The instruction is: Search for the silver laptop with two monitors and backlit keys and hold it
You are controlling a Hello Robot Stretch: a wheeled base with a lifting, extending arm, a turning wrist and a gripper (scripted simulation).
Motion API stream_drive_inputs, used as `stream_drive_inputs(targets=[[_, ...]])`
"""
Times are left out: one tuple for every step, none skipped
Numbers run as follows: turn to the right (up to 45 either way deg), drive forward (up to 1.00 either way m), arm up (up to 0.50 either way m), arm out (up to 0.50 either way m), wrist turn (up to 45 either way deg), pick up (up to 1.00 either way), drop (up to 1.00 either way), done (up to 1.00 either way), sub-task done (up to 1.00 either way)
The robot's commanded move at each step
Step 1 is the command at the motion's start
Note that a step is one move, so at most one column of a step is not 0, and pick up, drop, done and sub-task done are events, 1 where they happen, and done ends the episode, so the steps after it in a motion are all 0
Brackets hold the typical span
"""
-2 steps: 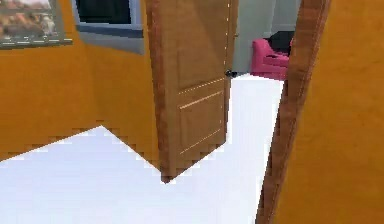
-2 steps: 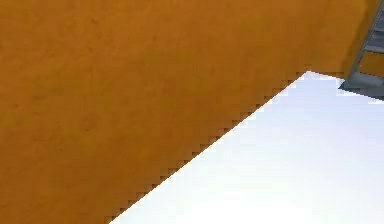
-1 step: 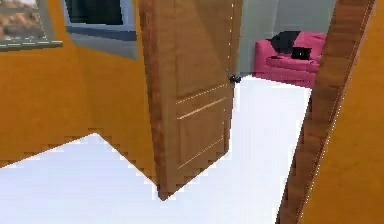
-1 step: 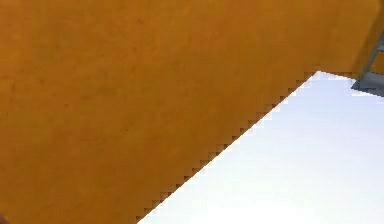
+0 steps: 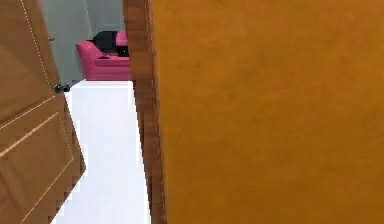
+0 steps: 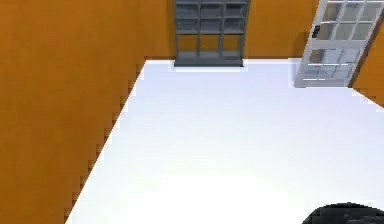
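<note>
You are close up against a broad orange wall [image 5: 270, 110] that takes the right of the forward view. Along its left edge runs a brown wooden door frame [image 5: 143, 110]. Left of the frame a strip of white floor [image 5: 105, 150] leads through the doorway. A brown panelled wooden door [image 5: 30, 120] stands swung aside at the forward view's left, with a small dark knob [image 5: 62, 88] at its edge.

At the far edge of that floor strip a pink upholstered sofa [image 5: 98, 60] stands against a pale grey wall [image 5: 70, 20]. A dark thing [image 5: 120, 40] lies on the sofa toward its right end. It is too small for you to tell whether it is the silver laptop, so the laptop's place cannot be told.

In the arm side view the floor spreads wide, bounded at its left edge by an orange side wall [image 6: 60, 100]. At the floor's far edge a dark grey open shelf unit stands against the orange far wall [image 6: 270, 25]. Near the floor's far right corner stands a white door with glass panes [image 6: 335, 42], with a dark handle [image 6: 315, 30] on its left side. A dark rounded shape [image 6: 345, 213] sits at the bottom edge toward the right corner.

You cannot tell how the gripper stands.
</note>
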Motion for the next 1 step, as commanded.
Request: stream_drive_inputs(targets=[[45.0, 0.0, 0.0, 0.0, 0.0, 0.0, 0.0, 0.0, 0.0]])
